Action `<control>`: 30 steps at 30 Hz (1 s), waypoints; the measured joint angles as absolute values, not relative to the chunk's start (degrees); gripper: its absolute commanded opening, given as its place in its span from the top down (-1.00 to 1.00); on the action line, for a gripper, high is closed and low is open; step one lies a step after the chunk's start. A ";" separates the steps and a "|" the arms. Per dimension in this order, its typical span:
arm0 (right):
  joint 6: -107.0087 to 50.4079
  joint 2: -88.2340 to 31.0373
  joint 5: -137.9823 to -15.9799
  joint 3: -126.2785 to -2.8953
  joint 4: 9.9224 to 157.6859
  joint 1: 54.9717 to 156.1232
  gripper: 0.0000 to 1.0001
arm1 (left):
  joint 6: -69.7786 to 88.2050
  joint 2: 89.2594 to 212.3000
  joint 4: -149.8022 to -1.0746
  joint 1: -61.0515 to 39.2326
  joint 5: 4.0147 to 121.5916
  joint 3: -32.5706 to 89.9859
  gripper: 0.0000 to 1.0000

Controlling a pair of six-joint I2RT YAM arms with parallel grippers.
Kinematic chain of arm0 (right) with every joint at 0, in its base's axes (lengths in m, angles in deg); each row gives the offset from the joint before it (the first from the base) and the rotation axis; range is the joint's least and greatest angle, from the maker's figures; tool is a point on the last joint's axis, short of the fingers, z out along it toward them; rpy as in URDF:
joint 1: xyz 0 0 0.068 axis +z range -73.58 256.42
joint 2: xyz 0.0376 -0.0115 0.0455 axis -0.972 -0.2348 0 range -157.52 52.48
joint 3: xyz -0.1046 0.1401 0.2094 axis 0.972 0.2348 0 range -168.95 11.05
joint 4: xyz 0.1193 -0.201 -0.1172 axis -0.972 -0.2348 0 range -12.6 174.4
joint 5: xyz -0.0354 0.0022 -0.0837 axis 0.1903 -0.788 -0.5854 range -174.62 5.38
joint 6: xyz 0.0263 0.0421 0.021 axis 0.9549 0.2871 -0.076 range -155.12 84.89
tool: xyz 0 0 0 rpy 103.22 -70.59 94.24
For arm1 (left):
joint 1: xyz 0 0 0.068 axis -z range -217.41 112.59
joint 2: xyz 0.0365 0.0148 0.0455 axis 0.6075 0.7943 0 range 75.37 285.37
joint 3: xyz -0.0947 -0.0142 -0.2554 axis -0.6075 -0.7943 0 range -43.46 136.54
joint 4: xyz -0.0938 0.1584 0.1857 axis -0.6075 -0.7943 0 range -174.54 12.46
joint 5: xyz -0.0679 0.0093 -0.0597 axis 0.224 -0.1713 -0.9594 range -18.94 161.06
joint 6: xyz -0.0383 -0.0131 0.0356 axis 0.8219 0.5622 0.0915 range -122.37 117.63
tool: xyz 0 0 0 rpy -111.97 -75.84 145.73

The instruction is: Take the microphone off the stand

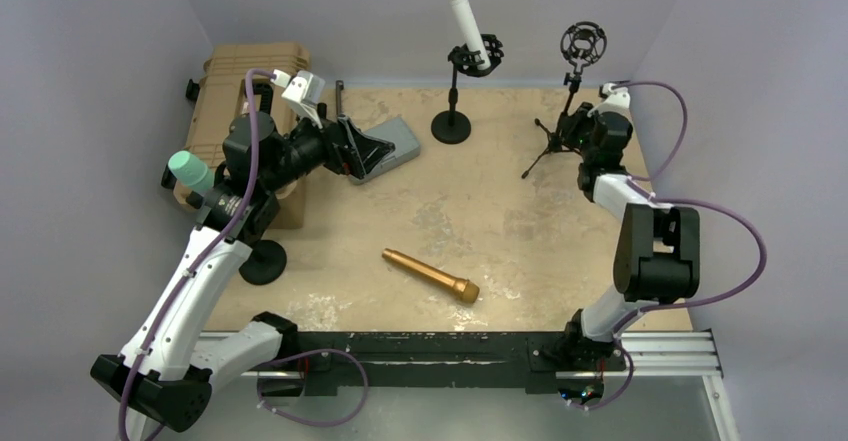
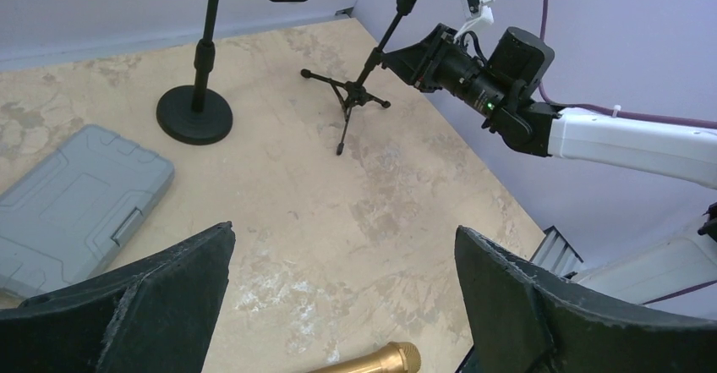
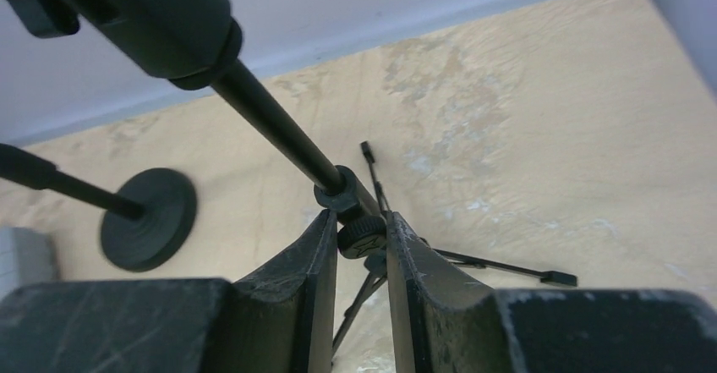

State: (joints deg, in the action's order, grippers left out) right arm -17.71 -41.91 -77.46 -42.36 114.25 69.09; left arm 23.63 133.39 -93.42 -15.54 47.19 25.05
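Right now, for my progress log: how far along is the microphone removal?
Looks done: a gold microphone lies on the table and the mount on the tripod stand is empty, so it was likely lifted out. In hand: the right gripper is shut on that stand's stem; the left gripper hangs open, empty. Left: letting go of the stand. A white microphone sits clipped in the round-base stand.

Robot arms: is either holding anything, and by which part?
The right gripper clamps the tripod stand at the knob on its pole; the left gripper has open jaws, holding nothing.
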 measured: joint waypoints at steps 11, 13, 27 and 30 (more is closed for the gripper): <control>-29.75 -40.55 -94.32 -42.88 111.84 75.80 0.53 | 23.65 133.33 -93.33 -15.13 46.99 25.05 -1.00; -29.16 -40.33 -93.38 -43.34 110.62 75.75 0.19 | 23.65 133.28 -93.27 -15.13 46.99 25.05 -1.00; -8.31 -38.54 -63.50 -43.04 105.33 63.84 -0.37 | 23.65 133.24 -93.03 -15.10 46.79 25.05 -1.00; -3.06 -40.51 -57.57 -42.36 110.53 61.02 -0.23 | 23.68 133.24 -93.03 -15.08 46.55 25.05 -1.00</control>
